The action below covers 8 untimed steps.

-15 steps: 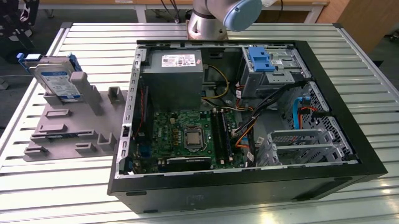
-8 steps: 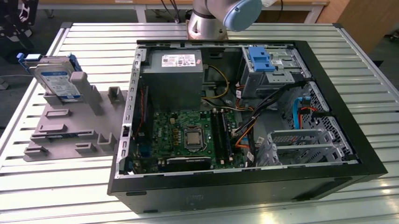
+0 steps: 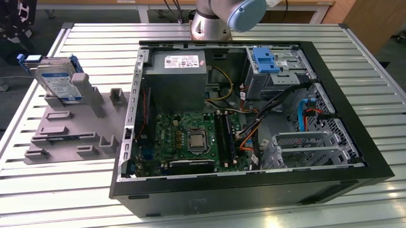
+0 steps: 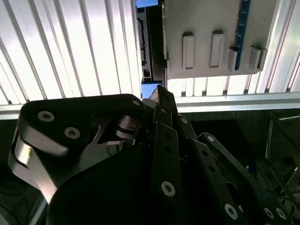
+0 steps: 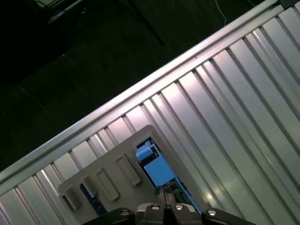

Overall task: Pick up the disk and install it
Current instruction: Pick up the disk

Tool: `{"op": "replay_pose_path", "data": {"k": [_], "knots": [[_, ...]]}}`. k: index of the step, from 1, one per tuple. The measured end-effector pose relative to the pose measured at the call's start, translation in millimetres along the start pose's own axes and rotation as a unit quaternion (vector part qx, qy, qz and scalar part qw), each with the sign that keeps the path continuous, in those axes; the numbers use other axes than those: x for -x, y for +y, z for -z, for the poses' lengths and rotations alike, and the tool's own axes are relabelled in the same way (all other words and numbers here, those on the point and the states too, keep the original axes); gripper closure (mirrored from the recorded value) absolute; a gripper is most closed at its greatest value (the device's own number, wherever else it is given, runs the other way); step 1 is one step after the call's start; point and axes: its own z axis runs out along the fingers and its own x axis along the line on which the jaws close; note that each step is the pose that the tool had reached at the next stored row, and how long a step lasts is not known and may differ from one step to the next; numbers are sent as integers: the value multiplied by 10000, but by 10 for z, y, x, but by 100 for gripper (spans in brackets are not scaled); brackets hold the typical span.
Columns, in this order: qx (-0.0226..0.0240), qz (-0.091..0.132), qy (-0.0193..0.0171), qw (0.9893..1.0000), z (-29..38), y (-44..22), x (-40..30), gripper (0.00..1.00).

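the disk (image 3: 57, 81) stands on edge, leaning back, in a slot at the upper end of a grey stand (image 3: 70, 130), in the upper left of the exterior view. it has a white-and-blue label and blue rails along its sides; we cannot read the label's print. the stand lies on a slatted metal table (image 3: 57, 190), just beside the open black computer case (image 3: 254, 194) on the exterior view's left. inside the case, at upper middle, a grey box (image 3: 174, 88) bears a white sticker (image 3: 182, 61), also unreadable; right of it stands a blue bracket (image 3: 263, 59), and below lies a green board (image 3: 190, 137). the arm (image 3: 219, 19) rises at top centre. in both wrist views the gripper (image 4: 161, 98) (image 5: 165, 210) hangs over the table near the stand, apart from the disk; we cannot tell whether it is wide or narrow.
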Motion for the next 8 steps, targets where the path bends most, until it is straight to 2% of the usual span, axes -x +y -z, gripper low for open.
{"op": "replay_pose_path", "data": {"k": [2,5,8], "knots": [[4,180,8,9998,-1,0,0,89],[10,452,19,9990,-1,0,0,89],[12,548,24,9985,-1,0,0,89]]}}
